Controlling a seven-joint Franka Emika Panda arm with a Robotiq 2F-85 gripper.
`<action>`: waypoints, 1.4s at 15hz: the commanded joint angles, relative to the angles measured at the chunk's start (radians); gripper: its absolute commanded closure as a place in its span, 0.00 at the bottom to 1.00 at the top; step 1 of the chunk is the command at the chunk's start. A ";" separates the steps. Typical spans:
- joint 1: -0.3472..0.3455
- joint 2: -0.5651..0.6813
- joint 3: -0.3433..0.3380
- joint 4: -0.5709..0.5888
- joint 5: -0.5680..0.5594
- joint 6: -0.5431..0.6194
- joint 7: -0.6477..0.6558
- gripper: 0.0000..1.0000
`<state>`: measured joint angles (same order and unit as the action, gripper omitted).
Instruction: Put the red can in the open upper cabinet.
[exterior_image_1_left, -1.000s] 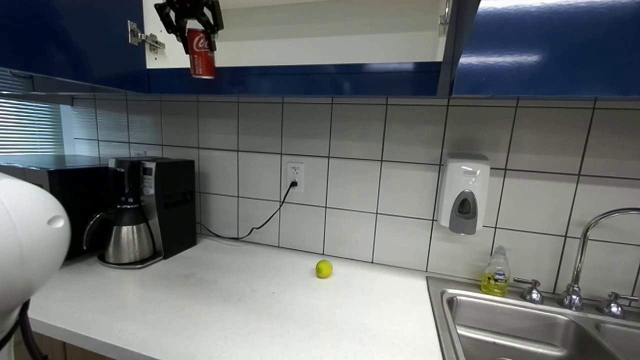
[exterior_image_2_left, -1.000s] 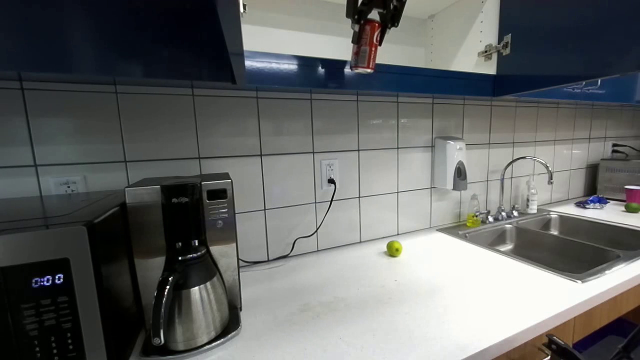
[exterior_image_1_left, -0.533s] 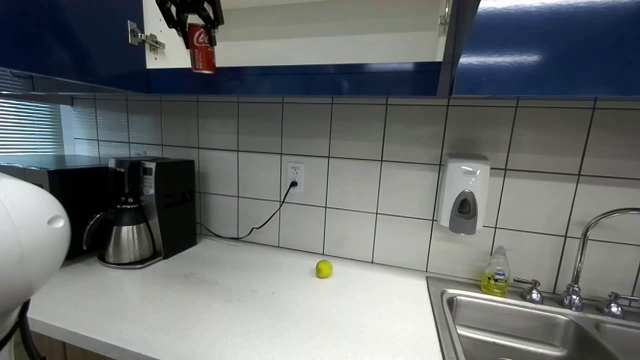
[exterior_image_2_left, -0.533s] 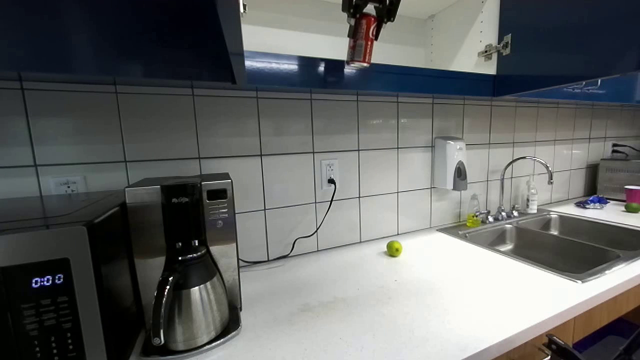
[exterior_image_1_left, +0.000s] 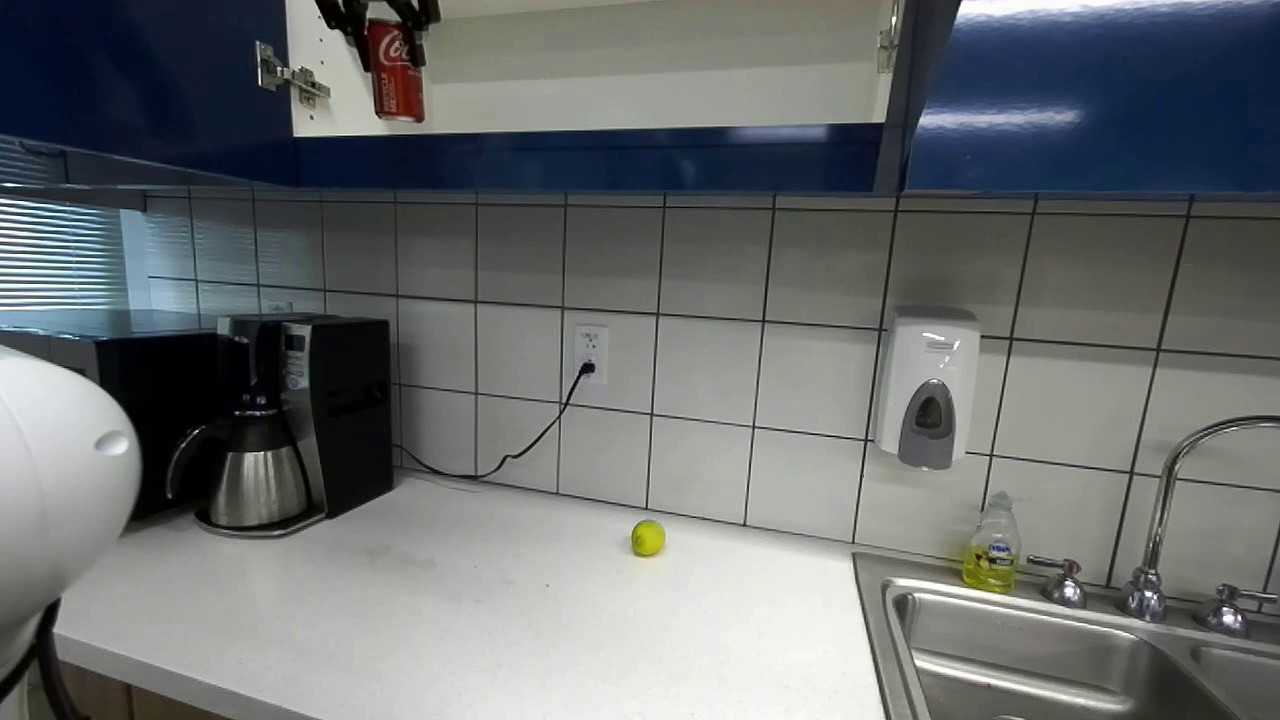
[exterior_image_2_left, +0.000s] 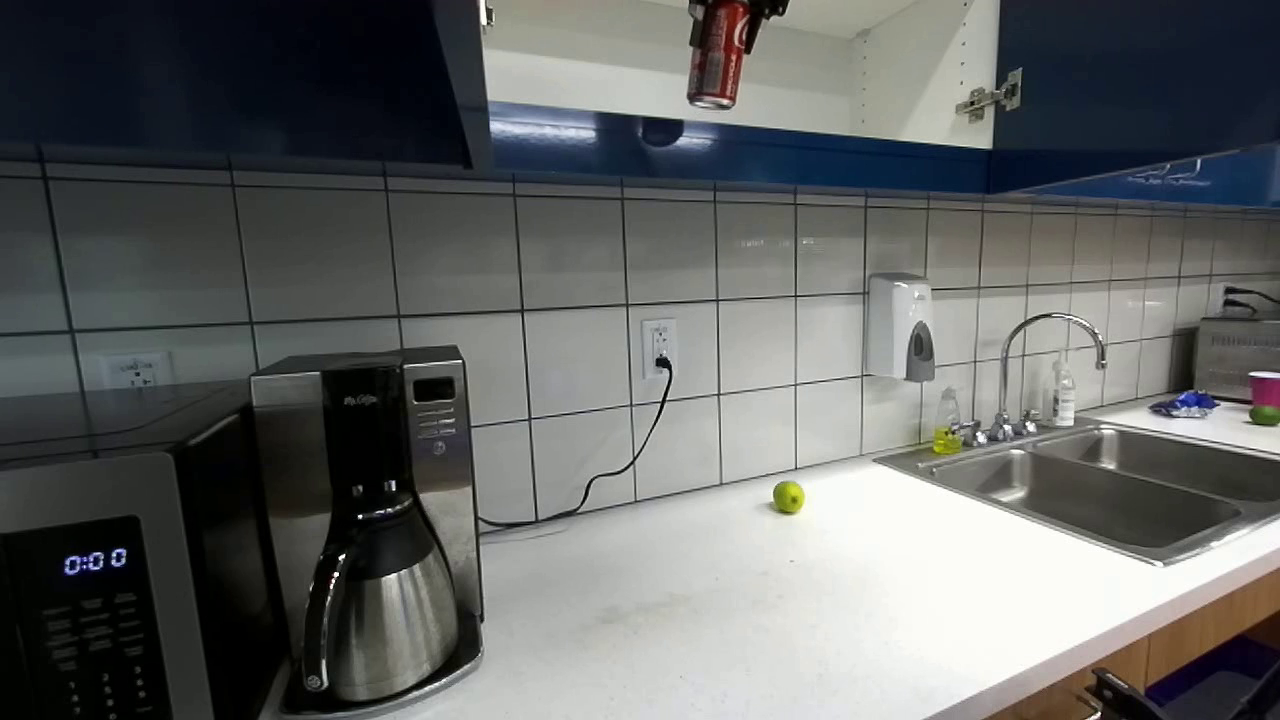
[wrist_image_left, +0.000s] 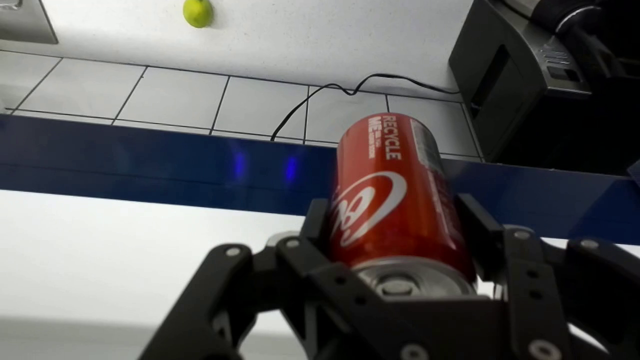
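Gripping the red, cylindrical metal drink can (wrist_image_left: 392, 195) with white lettering from both sides, the black two-fingered gripper (wrist_image_left: 397, 225) holds it, slightly tilted, in front of the glossy dark-blue, white-lined open upper cabinet (exterior_image_1_left: 660, 80). Grasping and lifting look done: in both exterior views the can's base shows above the shiny blue lower rail (exterior_image_2_left: 850, 160). Left to do, I judge, are carrying it inward, setting it upright on the white shelf (wrist_image_left: 125, 260) and letting go. The can seems to hang outside the opening rather than over the shelf (depth is hard to read here), so placing is not yet done.
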<state>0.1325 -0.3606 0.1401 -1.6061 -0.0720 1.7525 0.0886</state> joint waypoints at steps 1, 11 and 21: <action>-0.019 0.049 0.026 0.096 -0.011 -0.044 0.037 0.60; -0.020 0.136 0.029 0.206 -0.030 -0.061 0.069 0.60; -0.013 0.267 0.019 0.371 -0.044 -0.135 0.095 0.60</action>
<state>0.1311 -0.1508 0.1469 -1.3334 -0.0914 1.6689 0.1544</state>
